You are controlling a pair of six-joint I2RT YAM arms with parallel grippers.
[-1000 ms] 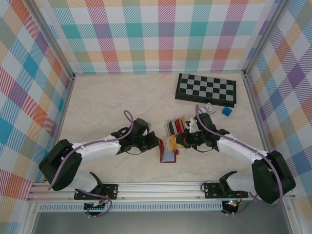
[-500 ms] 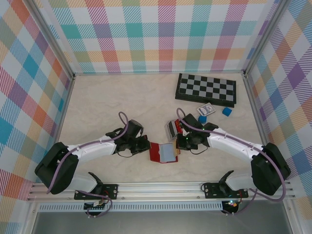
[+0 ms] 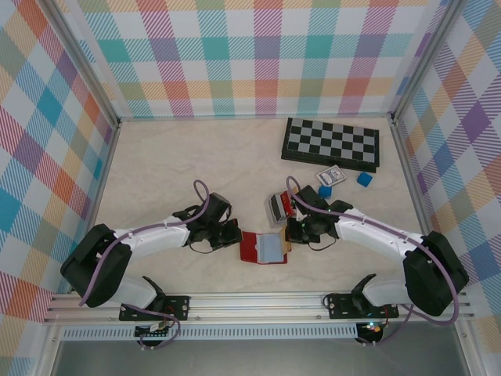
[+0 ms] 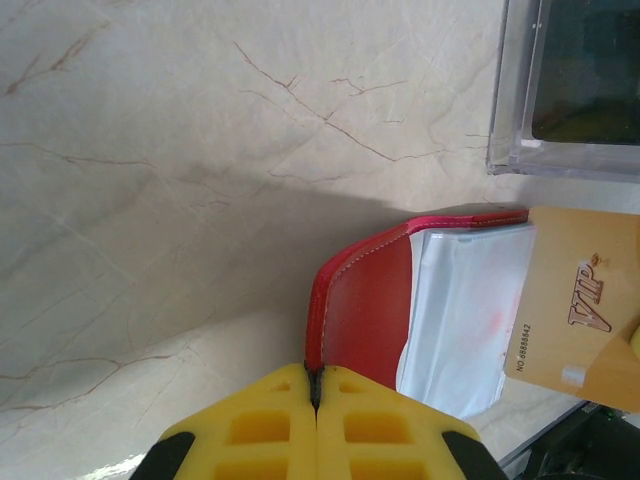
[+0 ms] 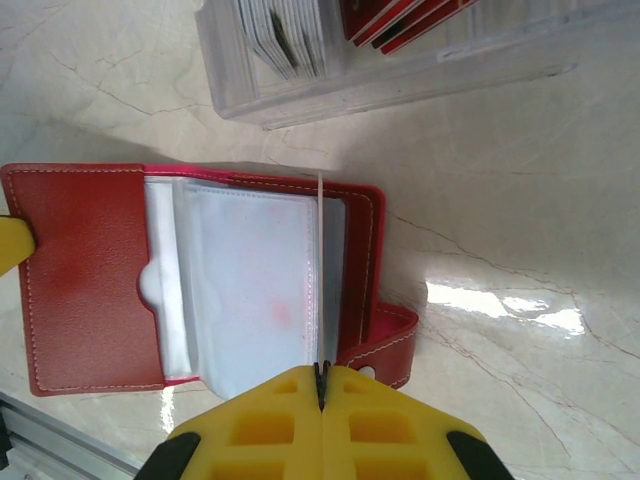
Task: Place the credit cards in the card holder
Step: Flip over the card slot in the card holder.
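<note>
Red leather-like card holder (image 5: 90, 270) lying open, clear sleeves showing.
Left gripper (image 4: 316, 378) is clamping its cover edge; right gripper (image 5: 322, 374) is pinching an orange-yellow VIP card (image 4: 580, 300).

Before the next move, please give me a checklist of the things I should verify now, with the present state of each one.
1. The card holder lies open, its clear sleeve facing up: ok.
2. The left claw is shut on the holder's red cover: ok.
3. The right claw is shut on the orange card: ok.
4. The card is lined up with a sleeve mouth: cannot tell, it shows edge-on in the right wrist view.
5. The card is already inside a sleeve: cannot tell.
6. The clear box stands apart from the holder: ok.
</note>
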